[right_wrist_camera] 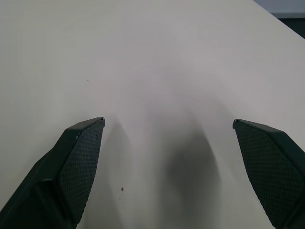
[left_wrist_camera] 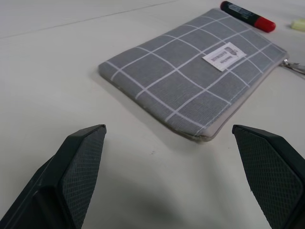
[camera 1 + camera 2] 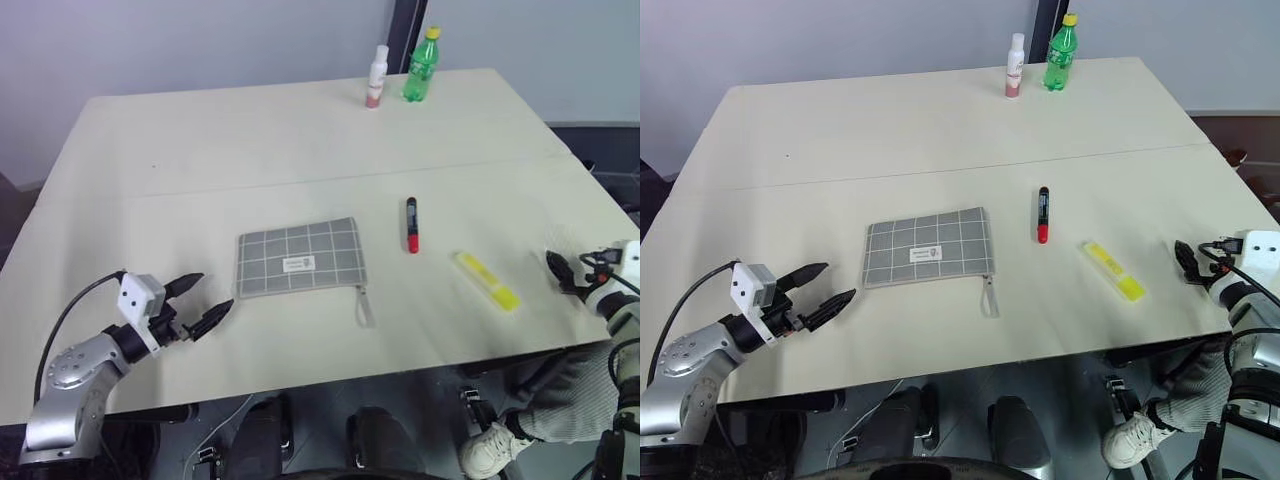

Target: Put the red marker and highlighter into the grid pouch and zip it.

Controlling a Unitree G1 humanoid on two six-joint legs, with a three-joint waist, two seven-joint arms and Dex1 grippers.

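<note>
Grey grid-lined fabric pouch (image 3: 298, 258) lies flat mid-desk, zipped edge and pale pull strap toward the robot.

Its small white label carries dark print too small to read. Right of the pouch lies the slim black-and-red marker (image 3: 412, 225); further right, the chunky translucent yellow highlighter (image 3: 488, 281). Left hand (image 3: 200, 303) hovers just left of the pouch, fingers apart, empty; right hand (image 3: 1186, 263), beyond the highlighter, likewise spread over the bare cream desk (image 3: 250, 140).

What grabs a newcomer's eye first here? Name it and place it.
The grid pouch lies flat mid-table, pull strap trailing toward the near edge. To its right lie the red marker and, farther right, the highlighter, both loose. A green bottle and a slim white bottle stand at the far edge.
</note>
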